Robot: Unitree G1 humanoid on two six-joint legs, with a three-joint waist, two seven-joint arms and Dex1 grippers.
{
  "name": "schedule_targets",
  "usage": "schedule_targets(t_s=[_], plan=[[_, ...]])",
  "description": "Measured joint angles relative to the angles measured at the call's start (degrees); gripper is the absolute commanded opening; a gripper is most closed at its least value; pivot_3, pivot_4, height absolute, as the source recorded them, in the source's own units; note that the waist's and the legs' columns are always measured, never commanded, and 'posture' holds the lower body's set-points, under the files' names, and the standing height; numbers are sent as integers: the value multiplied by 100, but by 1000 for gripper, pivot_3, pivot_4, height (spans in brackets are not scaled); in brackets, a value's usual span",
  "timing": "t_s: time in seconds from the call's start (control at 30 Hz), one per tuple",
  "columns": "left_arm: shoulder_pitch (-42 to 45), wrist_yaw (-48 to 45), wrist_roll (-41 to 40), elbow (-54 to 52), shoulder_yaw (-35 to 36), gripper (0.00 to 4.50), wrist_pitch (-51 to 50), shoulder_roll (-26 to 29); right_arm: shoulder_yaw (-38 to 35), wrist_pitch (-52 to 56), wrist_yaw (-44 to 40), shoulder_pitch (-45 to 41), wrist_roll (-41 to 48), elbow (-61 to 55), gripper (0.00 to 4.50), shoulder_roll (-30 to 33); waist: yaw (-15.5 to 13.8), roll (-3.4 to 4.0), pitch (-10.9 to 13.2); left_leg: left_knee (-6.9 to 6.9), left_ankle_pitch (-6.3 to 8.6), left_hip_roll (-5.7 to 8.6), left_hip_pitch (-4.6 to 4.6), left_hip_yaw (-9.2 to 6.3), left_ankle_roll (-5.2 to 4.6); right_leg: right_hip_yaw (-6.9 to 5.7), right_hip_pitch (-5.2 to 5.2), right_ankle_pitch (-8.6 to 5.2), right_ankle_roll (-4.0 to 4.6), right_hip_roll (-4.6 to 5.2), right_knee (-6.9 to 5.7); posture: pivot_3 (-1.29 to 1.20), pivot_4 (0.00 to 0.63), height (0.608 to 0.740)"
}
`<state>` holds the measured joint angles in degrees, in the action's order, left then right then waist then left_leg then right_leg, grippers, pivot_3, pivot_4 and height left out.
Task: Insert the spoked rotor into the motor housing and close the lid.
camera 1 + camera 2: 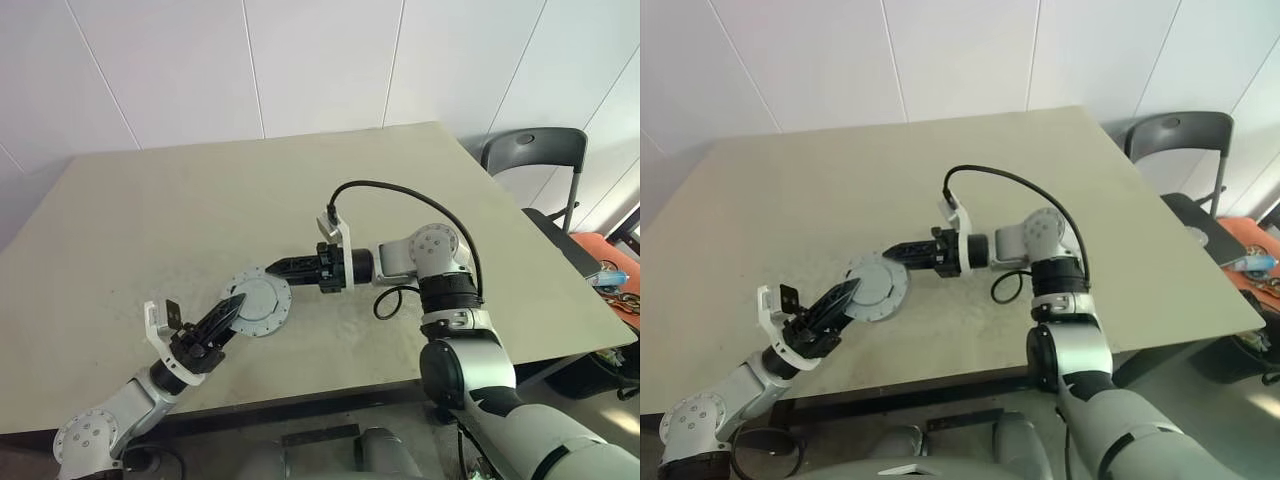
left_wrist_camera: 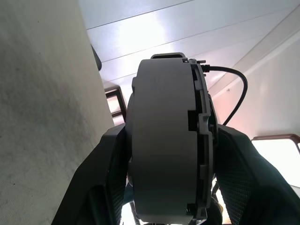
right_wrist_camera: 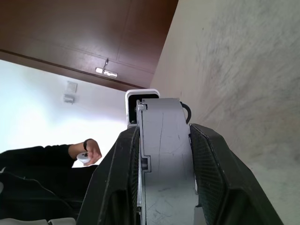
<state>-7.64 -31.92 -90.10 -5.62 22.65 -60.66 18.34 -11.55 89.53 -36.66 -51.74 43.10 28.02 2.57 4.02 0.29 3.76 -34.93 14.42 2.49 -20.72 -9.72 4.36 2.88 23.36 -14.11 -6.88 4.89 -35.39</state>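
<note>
The motor housing [image 1: 258,305] is a round silver drum held just over the table [image 1: 200,200], near its front edge. Its flat flanged face, dotted with small holes, points up. In the left wrist view the thick grey body [image 2: 161,140] has a thinner notched plate, the lid [image 2: 205,140], lying against one face. My left gripper [image 1: 230,310] comes from the near left and is shut across the drum, with one black finger [image 2: 110,164] on each flat side. My right gripper [image 1: 278,268] reaches in from the right and is shut on the far rim [image 3: 161,154]. The spoked rotor is hidden.
A dark chair [image 1: 535,150] stands past the table's right corner, with orange clutter [image 1: 610,265] on the floor beside it. A black cable [image 1: 400,195] loops over my right wrist. A person's hand [image 3: 91,151] shows in the right wrist view.
</note>
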Motion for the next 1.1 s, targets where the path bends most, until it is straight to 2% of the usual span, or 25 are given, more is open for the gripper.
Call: schedule_targets(t_s=[0.03, 0.13, 0.17, 0.33, 0.37, 0.6, 0.8, 1.0, 1.1], plan=[[0, 0, 0, -1, -5, 2305, 1, 4, 30, -27, -24, 19, -1, -27, 1301, 9, 0, 0, 0, 0, 0, 0, 0, 0, 0, 0, 0, 0, 0, 0, 0, 0, 0, 740], [-9, 23, 1, -3, -22, 2272, 30, 14, 143, -167, -23, 66, -38, -69, 2295, 31, -1, 0, 0, 0, 0, 0, 0, 0, 0, 0, 1, 0, 0, 0, 0, 0, 0, 740], [-13, 40, 3, -4, -47, 2112, 27, 18, 198, -178, -9, 70, -81, -69, 2605, 35, -2, 0, 0, 0, 0, 0, 0, 0, 0, 0, 1, 0, 0, 0, 0, 0, 0, 740], [-40, 52, 0, -5, -82, 2096, 28, 23, 219, -216, 31, 76, -140, -28, 4314, 78, -4, 0, 0, 0, 0, 0, -4, 0, 0, 0, 3, 1, 2, 0, 1, 0, 0, 740], [-58, 54, -2, -5, -81, 2096, 29, 24, 216, -221, 31, 76, -146, -12, 4500, 93, -4, 0, 0, 0, 0, 0, -4, 0, 0, 0, 4, 1, 2, 0, 1, 0, 0, 740], [-98, 118, -68, -27, -79, 2096, 56, 30, 148, -252, 20, 61, -140, 85, 4500, 195, -4, 0, 0, -1, 0, 0, -8, 0, 0, 0, 5, 1, 1, 0, 2, 0, 0, 740], [-180, 351, -106, -153, 190, 2096, 428, 11, 619, -876, -312, 63, -407, 78, 4500, 762, -6, 0, 0, -1, 0, 0, -13, 0, 1, 0, 7, 0, 1, 1, 8, 0, 0, 740], [-8, 1064, -133, -181, 694, 2096, 1451, -460, 1909, -2817, -1604, 297, -1169, -767, 4500, 1616, -10, -4, 0, -2, 3, -1, -17, 1, 6, -1, 6, 2, -6, 2, 19, 0, 0, 740], [215, 1535, -156, -189, 873, 2096, 1901, -605, 2277, -3900, -2174, 602, -1485, -1127, 4500, 1710, -16, -7, 0, -5, 4, -1, -18, 2, 8, -1, 3, 10, -21, 2, 21, 0, 0, 740]])
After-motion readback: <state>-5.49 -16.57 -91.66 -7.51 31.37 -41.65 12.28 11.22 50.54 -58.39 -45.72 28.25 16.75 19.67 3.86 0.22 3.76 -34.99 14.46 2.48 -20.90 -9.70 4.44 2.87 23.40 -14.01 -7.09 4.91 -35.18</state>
